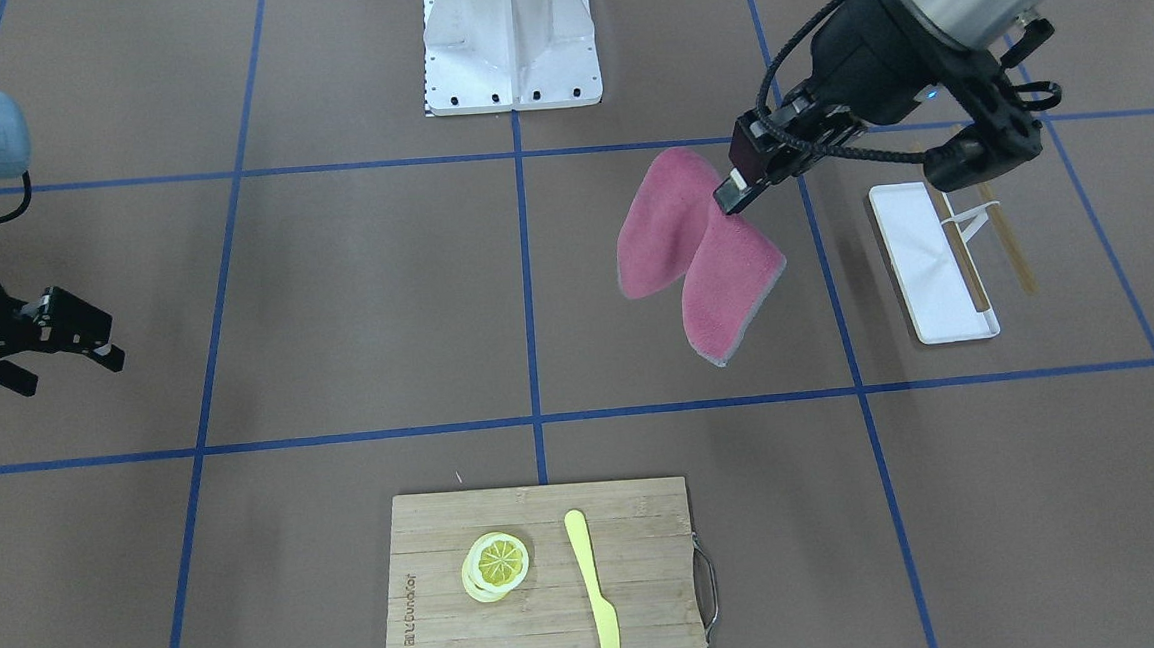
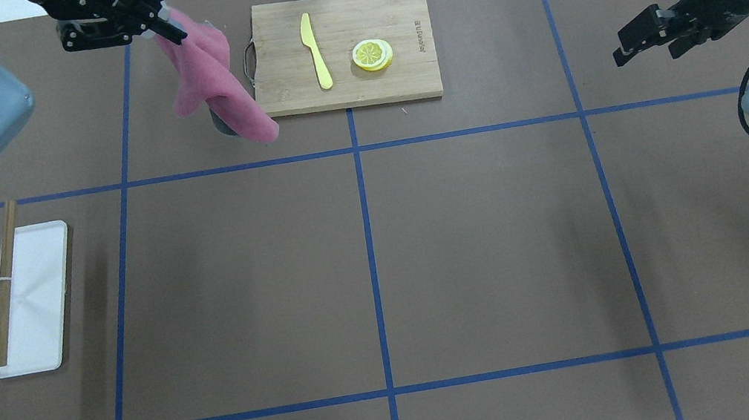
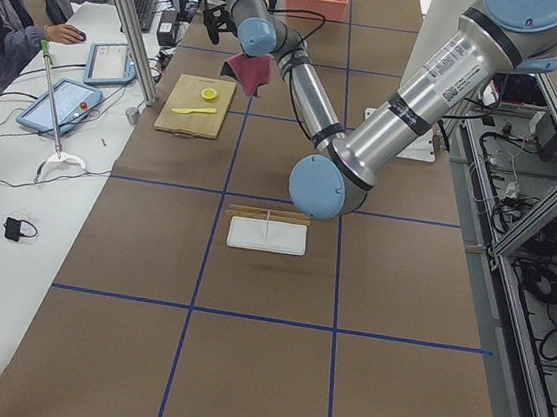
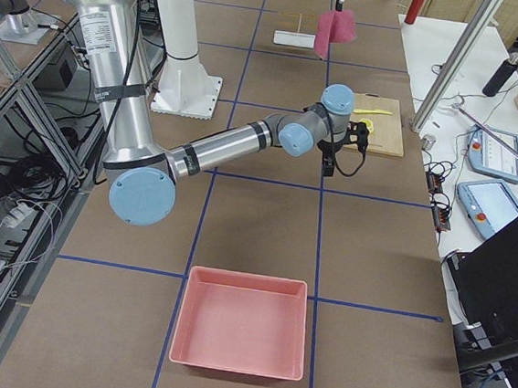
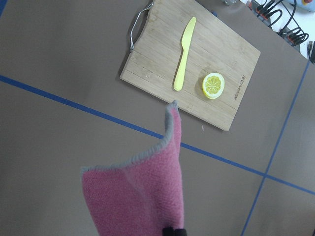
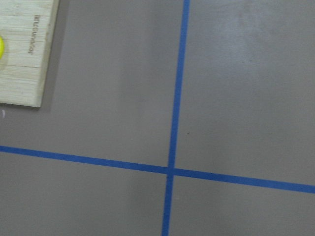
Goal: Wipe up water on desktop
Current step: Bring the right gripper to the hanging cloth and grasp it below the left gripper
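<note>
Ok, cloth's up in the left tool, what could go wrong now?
The left tool pinches the pink cloth at one edge only; it might slip in a hard wipe.
It hangs near the cutting board; a wide sweep could snag the knife.
No water shows on the desktop, so the wipe may miss.

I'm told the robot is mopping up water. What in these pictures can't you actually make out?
- The water: no wet patch shows on the desktop in any view, so it may be too faint to see.
- The left gripper: the left wrist view's bottom edge cuts it off behind the pink cloth.
- The right gripper: its own wrist view shows none of it.
- The cutting board: its lettering is too small to read.
</note>
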